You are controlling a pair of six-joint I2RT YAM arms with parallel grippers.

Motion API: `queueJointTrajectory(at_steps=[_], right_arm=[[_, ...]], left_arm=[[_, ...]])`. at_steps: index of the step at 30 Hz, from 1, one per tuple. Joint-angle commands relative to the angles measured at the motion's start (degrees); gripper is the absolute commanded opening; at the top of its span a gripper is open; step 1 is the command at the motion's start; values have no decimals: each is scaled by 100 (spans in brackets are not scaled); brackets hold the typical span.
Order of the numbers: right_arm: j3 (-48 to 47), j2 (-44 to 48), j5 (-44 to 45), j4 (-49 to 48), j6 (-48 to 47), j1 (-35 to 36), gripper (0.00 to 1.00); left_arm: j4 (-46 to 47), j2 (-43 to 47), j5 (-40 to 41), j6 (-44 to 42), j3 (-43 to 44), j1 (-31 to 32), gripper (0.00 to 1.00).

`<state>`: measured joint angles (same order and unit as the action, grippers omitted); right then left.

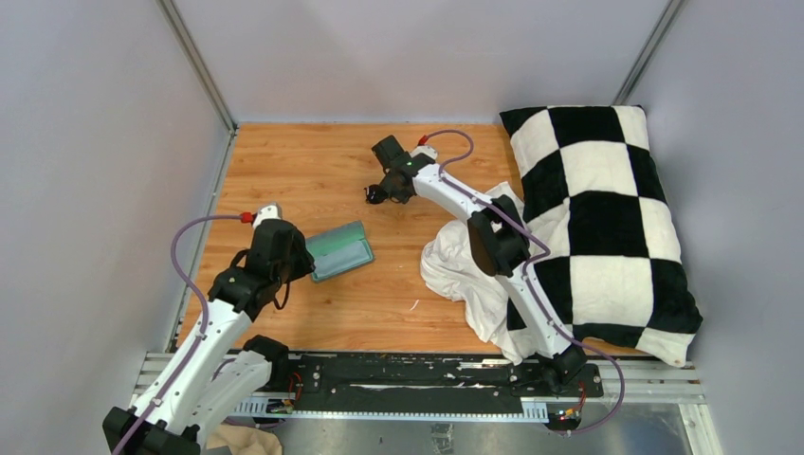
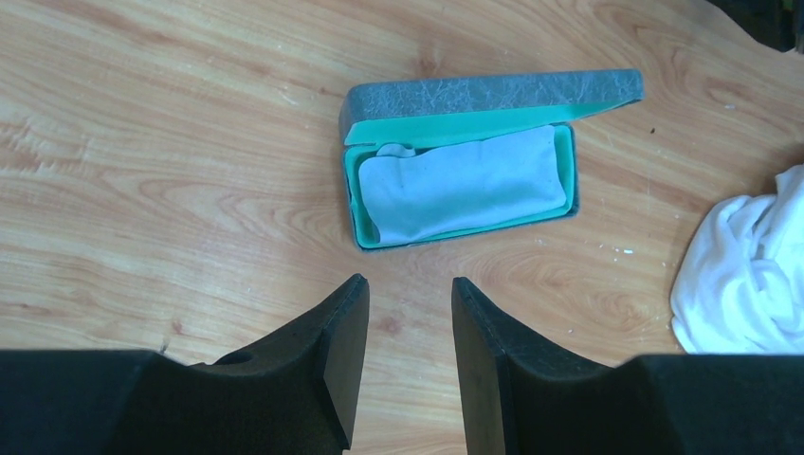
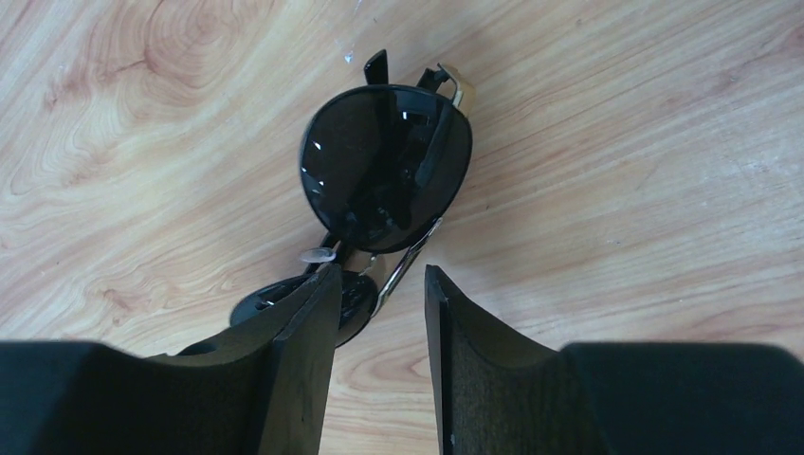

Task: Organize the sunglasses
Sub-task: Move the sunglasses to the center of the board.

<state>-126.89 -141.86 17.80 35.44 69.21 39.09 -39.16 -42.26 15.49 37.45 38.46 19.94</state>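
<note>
From above, the sunglasses point(image 1: 374, 197) lay on the bench point(image 1: 284, 161) toward its far middle, under the right pincer point(image 1: 383, 190). They were well apart from the open case point(image 1: 339, 250) beside the left pincer point(image 1: 305, 263), and too small to show their heading.

In the left wrist view that pincer stood narrowly parted and empty, short of the case with its pale cloth point(image 2: 460, 185).

In the right wrist view the right pincer's jaws were narrowly parted at the bridge, clamping nothing. The pair's long axis ran lens to lens from upper right down toward the fingers. It looked light, thin and slick-lensed, so the bridge or frame seemed the safest hold.
</note>
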Motion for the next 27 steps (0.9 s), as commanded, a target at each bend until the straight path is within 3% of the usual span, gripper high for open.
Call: queueJointTrajectory(at_steps=[1, 15, 27], right_arm=[[-281, -209, 357, 288, 286, -24, 43], [-503, -535, 444, 343, 514, -24, 38], [-161, -336, 479, 638, -578, -122, 35]], left_arm=[[94, 42, -38, 19, -101, -26, 44], [144, 5, -61, 10, -200, -28, 44], [267, -87, -177, -18, -253, -26, 44]])
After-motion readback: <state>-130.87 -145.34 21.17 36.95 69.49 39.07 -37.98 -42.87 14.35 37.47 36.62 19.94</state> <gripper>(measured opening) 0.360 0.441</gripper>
